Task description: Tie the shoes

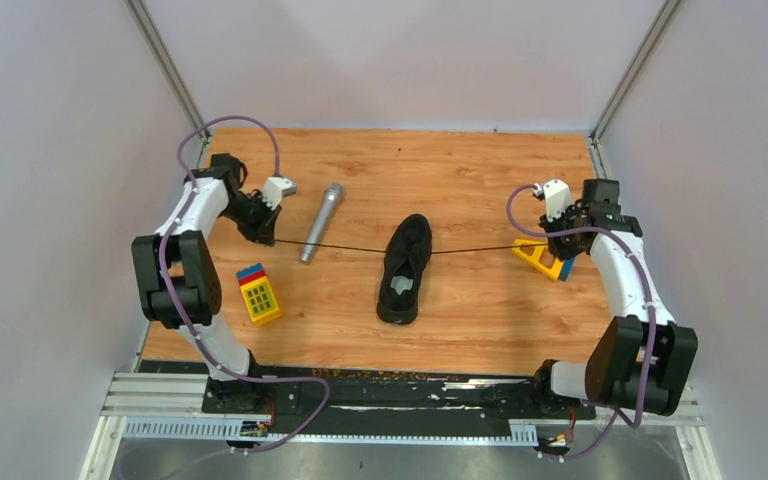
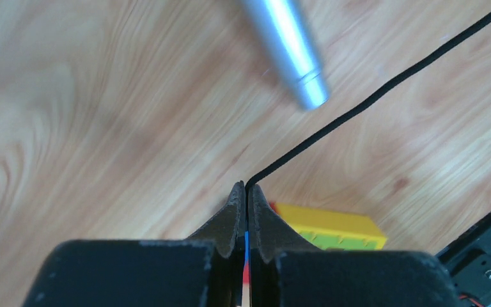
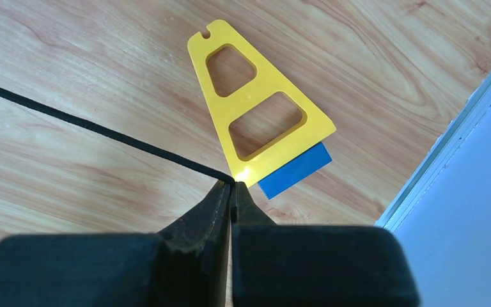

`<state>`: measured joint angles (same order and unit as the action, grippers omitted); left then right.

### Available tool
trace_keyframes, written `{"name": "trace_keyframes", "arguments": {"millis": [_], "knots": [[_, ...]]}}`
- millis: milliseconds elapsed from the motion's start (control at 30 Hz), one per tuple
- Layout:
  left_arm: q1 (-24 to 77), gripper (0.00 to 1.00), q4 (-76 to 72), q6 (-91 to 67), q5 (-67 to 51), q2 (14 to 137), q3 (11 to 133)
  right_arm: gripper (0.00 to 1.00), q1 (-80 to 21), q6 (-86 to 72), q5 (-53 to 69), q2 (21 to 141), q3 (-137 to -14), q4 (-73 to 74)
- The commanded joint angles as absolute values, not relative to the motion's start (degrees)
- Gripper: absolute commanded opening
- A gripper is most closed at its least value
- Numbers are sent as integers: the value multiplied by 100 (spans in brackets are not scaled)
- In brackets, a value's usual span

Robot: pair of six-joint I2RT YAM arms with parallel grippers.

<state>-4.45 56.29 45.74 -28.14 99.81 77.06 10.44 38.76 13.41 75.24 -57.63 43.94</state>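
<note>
Nearest on the table is a yellow block, left of centre. At mid-table lies the shoe, heel near, toe away. Its left lace is taut, crosses over the microphone's near end, and is clenched in the left gripper. Its right lace is taut and pinched by the right gripper, above a yellow frame.

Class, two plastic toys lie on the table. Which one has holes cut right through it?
The yellow triangular frame with the blue base, on the right, has two cut-outs; the multicoloured block stack on the left shows none.
</note>
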Motion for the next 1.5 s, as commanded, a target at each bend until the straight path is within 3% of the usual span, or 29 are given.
{"name": "trace_keyframes", "arguments": {"millis": [0, 333, 700, 833, 967, 1033, 1067, 1133, 1233, 1367, 1467], "knots": [[-1158, 0, 5488, 4890, -2324, 9708, 7626, 0, 1070, 3766, 1392, 7246, -6040, 4390], [-1272, 0, 5250, 4445, -1957, 10209, 8179, 0, 1119, 3463, 914, 7910, -6250, 4369], [-1262, 0, 4846, 4227, -1309, 10379, 8011, 0, 1860, 3028, 906, 8319, -6332, 4321], [-1198, 0, 5018, 4083, -1384, 10495, 8158, 0, 1822, 3234, 1779, 8216, -6355, 4557], [-976, 1, 5183, 4235, -2452, 10152, 8036, 0, 1672, 3791, 3355, 8021, -6468, 5144], [-780, 17, 5129, 4397, -3145, 9804, 7868, 8, 1539, 4160, 3961, 7895, -6437, 5342], [-715, 31, 5062, 4466, -3561, 9550, 7746, 17, 1428, 4315, 4114, 7857, -6400, 5386], [-526, 49, 4891, 4603, -4053, 9206, 7602, 34, 1215, 4710, 4312, 7803, -6392, 5567], [-193, 62, 4747, 4809, -4448, 8921, 7600, 55, 859, 5174, 4342, 7728, -6489, 5609], [507, 73, 4746, 4780, -4581, 9030, 7986, 60, 104, 5611, 4500, 7869, -6693, 5374], [1073, 77, 4277, 3418, -4916, 9387, 8335, 59, -637, 5366, 4544, 8359, -6919, 5026]]}}
